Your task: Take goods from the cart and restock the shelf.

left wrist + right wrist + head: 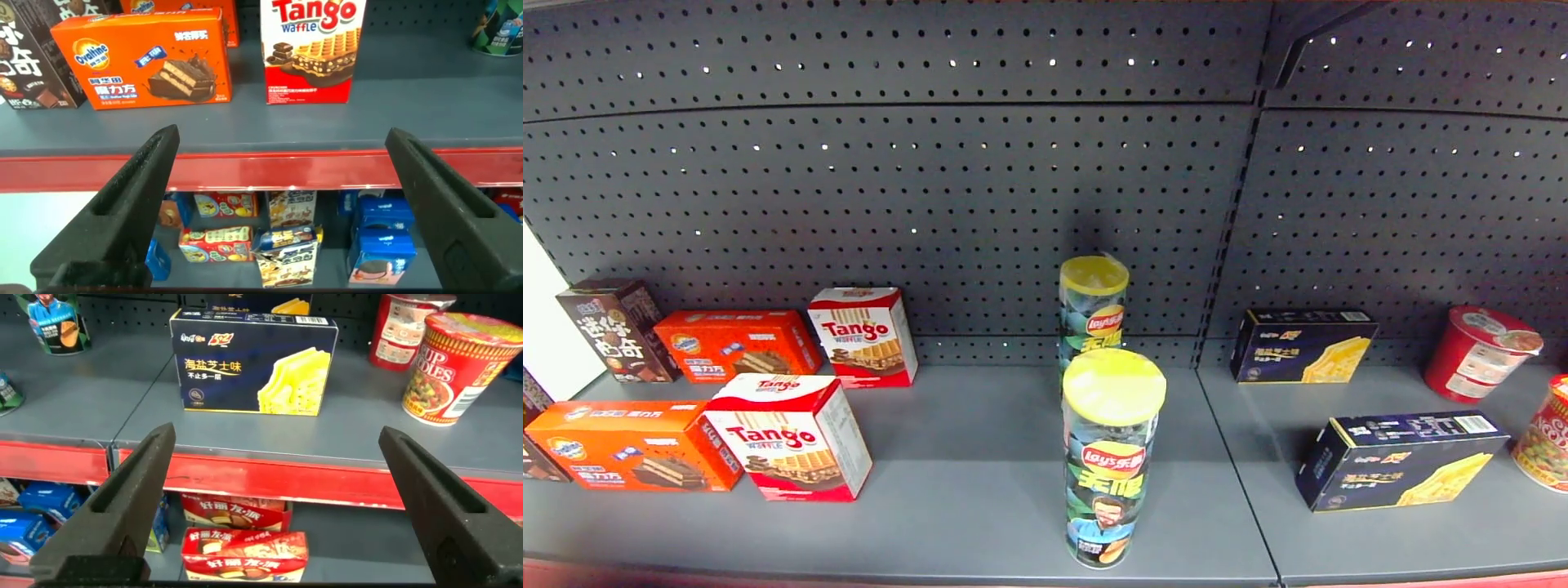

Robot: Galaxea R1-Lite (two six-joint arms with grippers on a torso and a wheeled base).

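A grey shelf (980,482) holds goods in rows. Two yellow-lidded chip cans stand in the middle, one at the front (1109,457) and one behind (1092,314). Left of them are two red-white waffle boxes (792,447) (866,335) and two orange boxes (633,445) (737,343). On the right lie two dark blue boxes (1401,459) (1303,345). My left gripper (278,216) is open with nothing in it, in front of the shelf's red edge (270,170), below the orange box (143,59) and the waffle box (310,49). My right gripper (274,510) is open and empty before the dark blue box (253,366).
A dark brown box (617,328) stands at the far left. Red noodle cups (1480,351) (1547,445) sit at the far right, one also near my right gripper (449,367). A lower shelf holds more boxes (286,249) (245,554). A pegboard wall (980,180) backs the shelf.
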